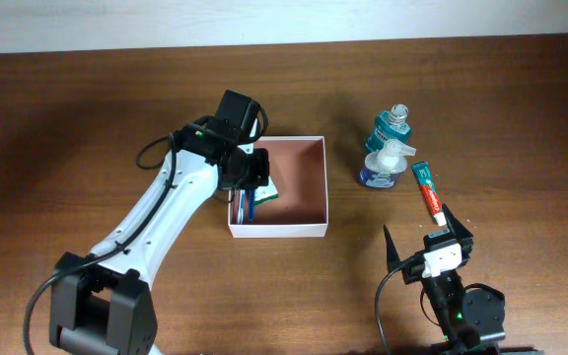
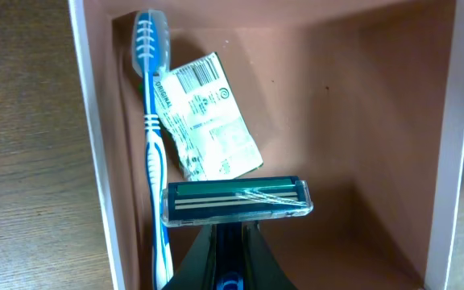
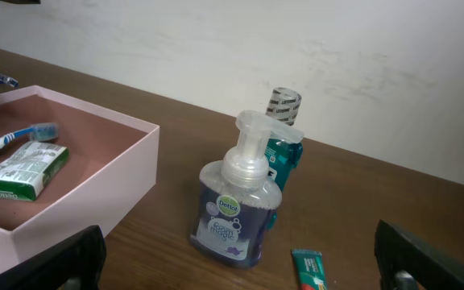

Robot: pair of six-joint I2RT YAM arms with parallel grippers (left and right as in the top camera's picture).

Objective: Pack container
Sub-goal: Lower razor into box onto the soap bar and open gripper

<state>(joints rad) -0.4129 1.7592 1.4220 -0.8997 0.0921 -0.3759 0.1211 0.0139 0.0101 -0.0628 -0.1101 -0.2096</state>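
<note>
The container (image 1: 304,229) is a square shallow white-walled box with a reddish-brown floor, mid-table. My left gripper (image 1: 250,177) hangs over its left side, shut on a razor (image 2: 236,201) by the handle, head well above the floor (image 2: 361,121). In the box lie a blue toothbrush (image 2: 153,129) along the left wall and a small green-and-white packet (image 2: 208,117). My right gripper (image 1: 430,237) is open and empty near the front right, facing a foam pump bottle (image 3: 236,205), a teal bottle (image 3: 284,145) and a toothpaste tube (image 3: 311,270).
The pump bottle (image 1: 381,166) and teal bottle (image 1: 393,126) stand right of the container. The toothpaste tube (image 1: 428,192) lies between them and my right gripper. A pale wall runs along the table's far edge (image 1: 284,39).
</note>
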